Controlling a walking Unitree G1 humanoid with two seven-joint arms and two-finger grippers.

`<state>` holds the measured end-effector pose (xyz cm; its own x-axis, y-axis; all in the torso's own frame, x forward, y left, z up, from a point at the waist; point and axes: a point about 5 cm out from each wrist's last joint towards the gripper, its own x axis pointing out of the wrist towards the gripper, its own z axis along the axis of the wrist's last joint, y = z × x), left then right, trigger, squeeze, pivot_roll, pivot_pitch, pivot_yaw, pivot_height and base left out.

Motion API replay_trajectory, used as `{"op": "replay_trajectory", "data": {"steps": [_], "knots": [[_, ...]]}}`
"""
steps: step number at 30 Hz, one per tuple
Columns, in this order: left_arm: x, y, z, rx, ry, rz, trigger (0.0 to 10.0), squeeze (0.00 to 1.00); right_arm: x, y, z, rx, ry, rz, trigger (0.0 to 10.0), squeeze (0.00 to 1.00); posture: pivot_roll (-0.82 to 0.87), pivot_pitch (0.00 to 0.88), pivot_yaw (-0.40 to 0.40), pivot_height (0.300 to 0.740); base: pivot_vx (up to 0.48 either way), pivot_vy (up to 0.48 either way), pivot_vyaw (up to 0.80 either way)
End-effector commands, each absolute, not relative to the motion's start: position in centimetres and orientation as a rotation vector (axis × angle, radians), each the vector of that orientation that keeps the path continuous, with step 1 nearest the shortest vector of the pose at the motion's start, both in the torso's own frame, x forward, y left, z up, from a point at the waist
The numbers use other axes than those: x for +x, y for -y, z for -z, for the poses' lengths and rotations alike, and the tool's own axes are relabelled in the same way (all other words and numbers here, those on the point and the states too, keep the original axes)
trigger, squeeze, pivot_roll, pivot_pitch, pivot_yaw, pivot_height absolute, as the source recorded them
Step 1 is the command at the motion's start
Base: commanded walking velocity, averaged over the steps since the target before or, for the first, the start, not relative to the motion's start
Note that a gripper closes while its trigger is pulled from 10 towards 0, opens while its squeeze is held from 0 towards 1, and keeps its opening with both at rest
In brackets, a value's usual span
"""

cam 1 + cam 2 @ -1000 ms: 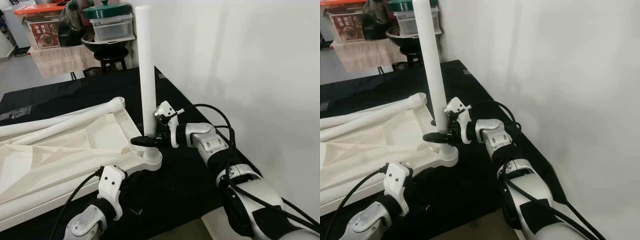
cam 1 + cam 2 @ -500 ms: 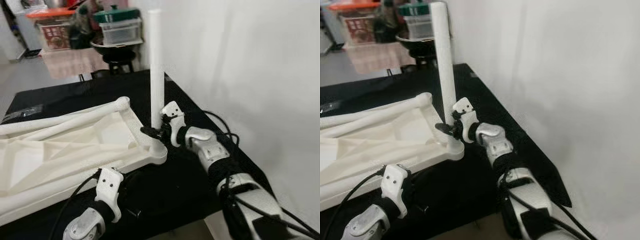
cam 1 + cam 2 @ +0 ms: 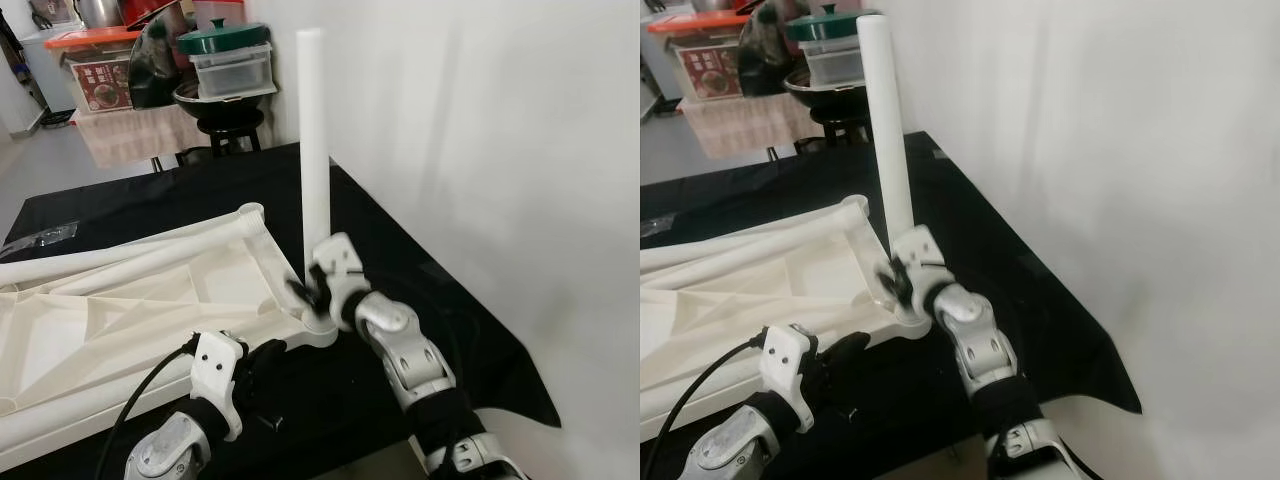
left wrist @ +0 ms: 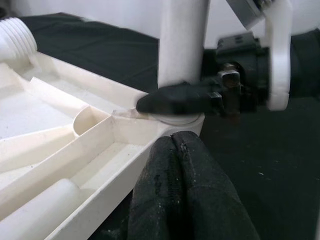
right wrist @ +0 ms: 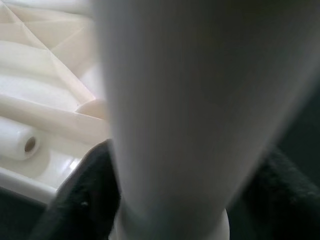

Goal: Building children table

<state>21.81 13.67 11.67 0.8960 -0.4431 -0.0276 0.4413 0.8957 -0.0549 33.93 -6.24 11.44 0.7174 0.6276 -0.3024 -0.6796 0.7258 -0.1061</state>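
table leg (image 3: 314, 150): white tube, upright, foot seated in the corner socket of the tabletop; close to the white wall
tabletop (image 3: 120, 310): cream plastic, lying underside up on the black table, ribs and compartments showing; near right corner carries the upright leg
corner socket (image 3: 322, 328): round collar at the tabletop corner, leg base inside it
second socket (image 3: 249, 212): threaded stub at the far corner of the same edge, no leg in it
loose legs (image 3: 110, 262): white tubes lying flat along the tabletop's far side, touching it
right gripper (image 3: 305, 291): at the leg's base just above the socket, black fingers (image 4: 172, 102) open round the leg, one either side; right wrist view has the leg blurred up close with dark fingers flanking it
left gripper (image 4: 182, 190): low at the tabletop's near edge, just beside the corner socket; fingers pressed together, grasping nothing, tips near the rim, contact cannot tell
left arm (image 3: 215, 385): white wrist housing with black cable, below the tabletop's near edge
black table (image 3: 420, 280): dark cloth-covered surface, right edge against the wall
wall (image 3: 500, 150): plain white, right of the table
background stool (image 3: 225, 120): black, behind the table, holds a dark bowl and a clear box with a green lid (image 3: 223, 38)
side shelf (image 3: 120, 110): cloth-draped, far left, carrying a box with an orange lid (image 3: 95, 38)
plastic bag (image 3: 40, 233): small, clear, on the table at far left
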Motion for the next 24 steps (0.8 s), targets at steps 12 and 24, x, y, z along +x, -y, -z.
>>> {"op": "replay_trajectory", "data": {"steps": [12, 24], "knots": [[22.4, -13.2, -11.0, -0.065, -0.061, 0.477, 10.0, 0.00, 35.6, 5.6, -15.1, -0.363, -0.144, -1.198, 10.0, 0.00, 0.03, 0.000, -0.021, 0.740, 0.000, 0.000, 0.00], [22.4, -12.8, -11.0, -0.075, -0.057, 0.474, 10.0, 0.00, 37.0, 6.0, -16.1, -0.251, -0.215, -1.239, 0.0, 0.00, 0.03, 0.000, -0.030, 0.740, 0.000, 0.000, 0.00]]}}
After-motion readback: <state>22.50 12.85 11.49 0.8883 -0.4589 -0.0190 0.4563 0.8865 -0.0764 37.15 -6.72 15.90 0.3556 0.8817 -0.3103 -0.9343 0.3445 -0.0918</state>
